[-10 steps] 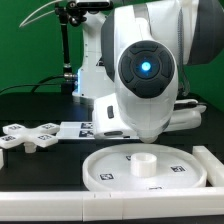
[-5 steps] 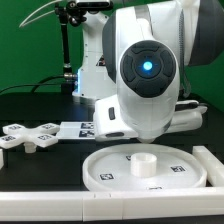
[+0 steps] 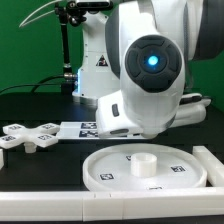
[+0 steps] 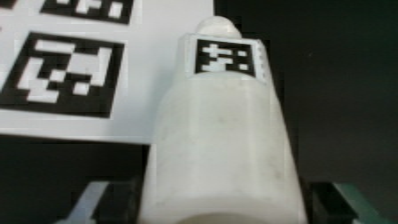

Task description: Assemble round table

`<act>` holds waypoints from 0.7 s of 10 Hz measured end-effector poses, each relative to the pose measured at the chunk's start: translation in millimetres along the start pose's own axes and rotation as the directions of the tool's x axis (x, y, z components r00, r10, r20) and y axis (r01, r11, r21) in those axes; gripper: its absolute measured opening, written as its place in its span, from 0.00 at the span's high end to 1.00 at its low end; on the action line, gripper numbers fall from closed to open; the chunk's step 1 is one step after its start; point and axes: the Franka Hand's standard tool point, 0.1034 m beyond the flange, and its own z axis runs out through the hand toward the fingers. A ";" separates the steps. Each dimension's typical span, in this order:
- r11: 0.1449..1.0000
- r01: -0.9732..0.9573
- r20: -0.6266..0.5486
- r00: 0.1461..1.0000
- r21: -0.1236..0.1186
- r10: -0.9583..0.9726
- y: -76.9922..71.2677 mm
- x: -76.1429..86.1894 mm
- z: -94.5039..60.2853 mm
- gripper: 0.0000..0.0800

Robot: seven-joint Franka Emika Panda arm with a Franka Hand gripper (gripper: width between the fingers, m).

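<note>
In the wrist view the short thick white post point(image 4: 217, 140) runs lengthwise between my fingers point(image 4: 98, 205), a black square tag on its far part. My gripper point(image 4: 214, 205) is shut on the post, one finger against each side. Whether the post still rests on the table cannot be told. In the exterior view the large rimmed round disc point(image 3: 100, 172) lies flat at the front with a small raised hub point(image 3: 144, 163) in its middle. The cross-shaped foot point(image 3: 30, 137) lies at the exterior view's left. The arm's body hides the gripper and post in that view.
The marker board point(image 3: 78, 128) lies behind the disc, and its tags point(image 4: 71, 70) show beside the post in the wrist view. A white border rail point(image 3: 60, 205) runs along the front edge and another point(image 3: 210, 158) stands at the exterior view's right.
The arm's wrist housing has shifted a little up and toward the exterior view's right. The jaws have closed. Disc and foot have not moved.
</note>
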 end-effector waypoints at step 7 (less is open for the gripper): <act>0.999 0.034 -0.041 0.999 -0.013 -0.035 -11.7 -19.2 -47.3 0.49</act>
